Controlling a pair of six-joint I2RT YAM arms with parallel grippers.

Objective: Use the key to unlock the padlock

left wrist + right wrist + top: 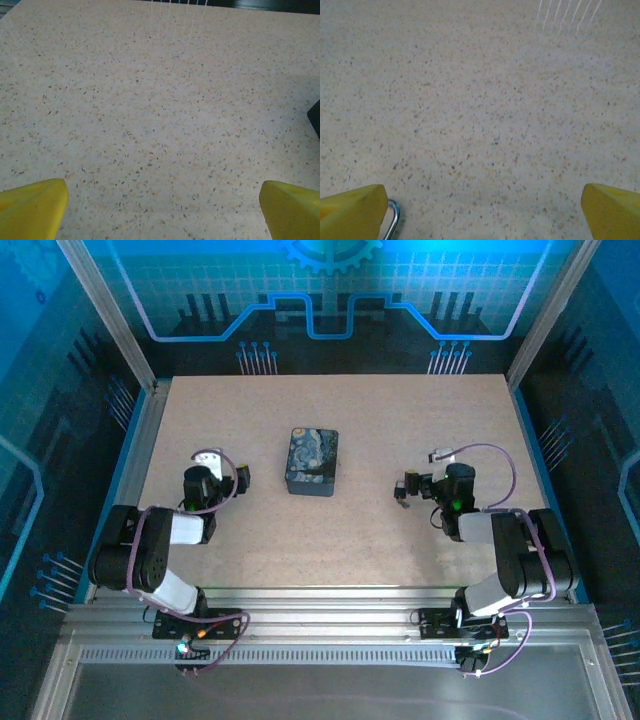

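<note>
- Top view: a dark blue tin (312, 462) sits closed mid-table (330, 540). The left gripper (207, 472) hangs to the tin's left and the right gripper (430, 486) to its right. A small dark shape lies at the right gripper's left edge, too small to name. I cannot find the key.
- Left wrist view: both yellow fingertips (35, 207) sit at the far bottom corners, so the jaws are spread wide and hold nothing. Bare speckled top lies between them, and a dark corner, likely the tin, shows at the right edge.
- Right wrist view: the jaws are equally wide and empty. A curved metal shackle (393, 220), probably the padlock's, lies just beside the left fingertip (352, 212); its body is out of frame.
- Risks, as I judge them:
  - With the key unlocated, either arm could reach blind.
  - The right fingertip could nudge the shackle and skid the padlock away.
  - A thin key lying flat may slip from a pinch.
</note>
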